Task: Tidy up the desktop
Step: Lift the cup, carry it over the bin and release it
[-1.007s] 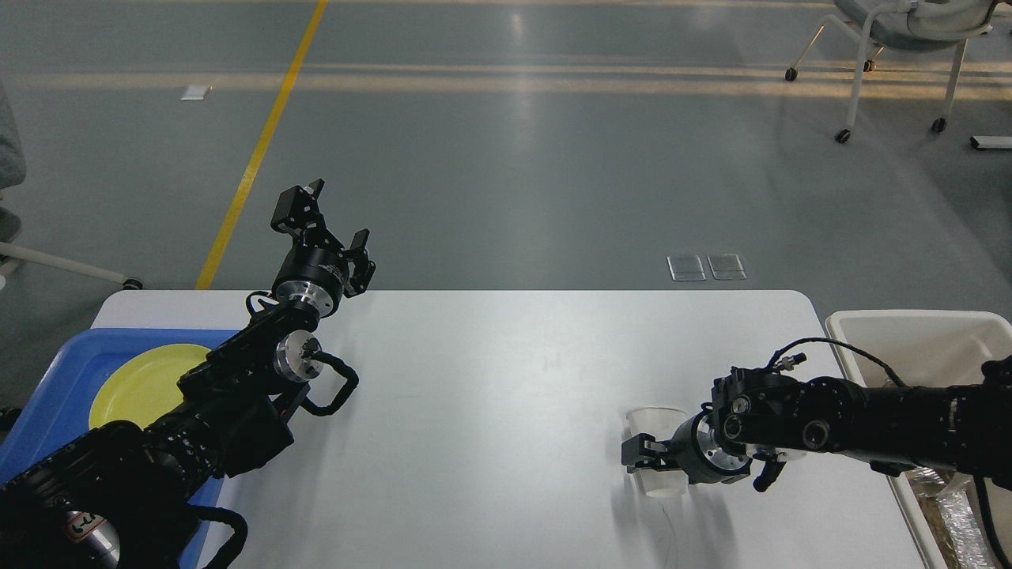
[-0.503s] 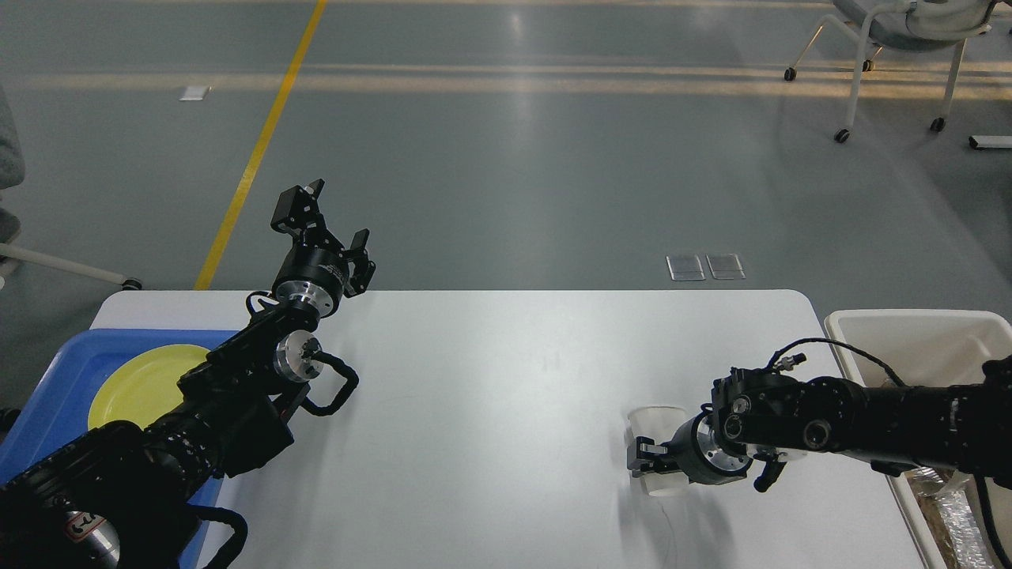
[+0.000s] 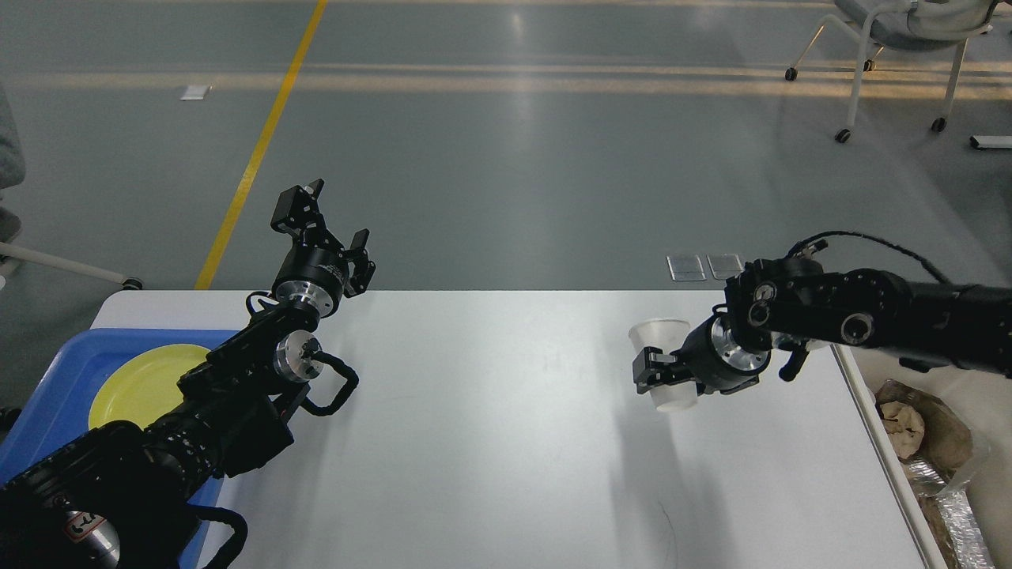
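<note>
The white desktop (image 3: 490, 442) fills the lower middle of the head view. My right gripper (image 3: 653, 374) is shut on a white paper cup (image 3: 666, 365) and holds it upright, lifted above the right part of the desktop. My left gripper (image 3: 332, 221) is open and empty, raised above the desktop's far left edge.
A blue tray (image 3: 59, 379) with a yellow plate (image 3: 138, 383) sits at the left edge under my left arm. A cream-white bin (image 3: 901, 474) with crumpled trash (image 3: 909, 423) stands beside the right edge. A wheeled chair (image 3: 893, 55) stands far back right.
My right gripper closed on the cup and lifted it off the desktop. The right arm rose, uncovering the trash in the bin. The left arm has not moved.
</note>
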